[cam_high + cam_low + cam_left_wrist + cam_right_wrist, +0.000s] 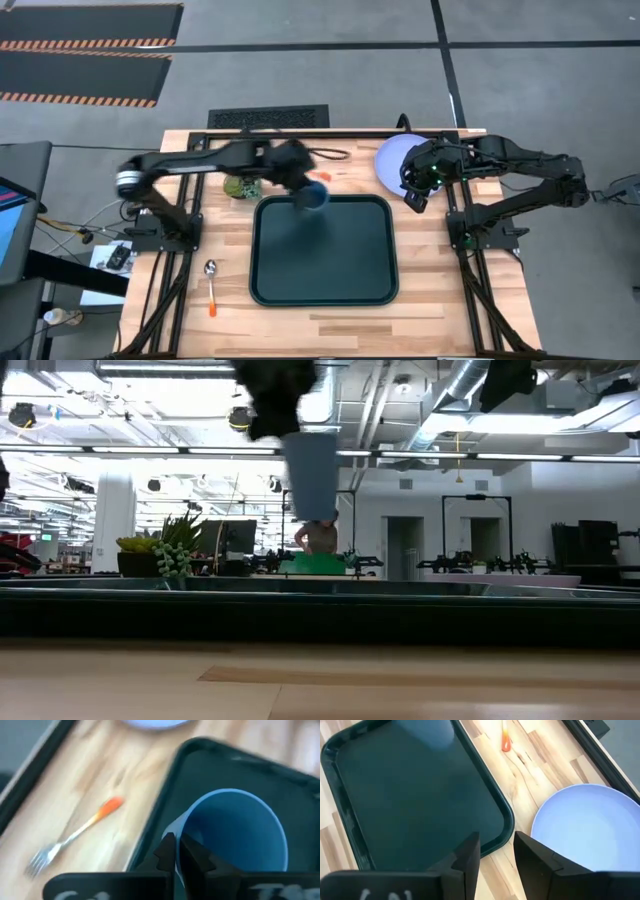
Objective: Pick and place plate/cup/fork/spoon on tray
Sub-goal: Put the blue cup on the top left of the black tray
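My left gripper (298, 186) is shut on the blue cup (316, 195) and holds it over the far edge of the dark green tray (262, 262). In the low view the cup (313, 470) hangs clear above the tray's rim (320, 610). The lavender-blue plate (390, 160) lies flat on the table right of the tray's far corner. My right gripper (496, 852) is open and empty above the gap between tray and plate. The fork (65, 840) lies on the wood beyond the tray's far edge. The spoon (212, 282) lies on the wood left of the tray. My left gripper holds the cup by its rim (176, 831), with the wall between the two fingers: one finger (200, 857) inside the cup and one (165, 854) outside. The fingers come from above. The cup hangs below them, mouth up, lifted clear of the tray.
A small green potted plant (241, 187) stands on the table left of the cup, near the tray's far left corner. The tray's floor (405, 785) is bare. Black frame rails run along the table's left and right sides.
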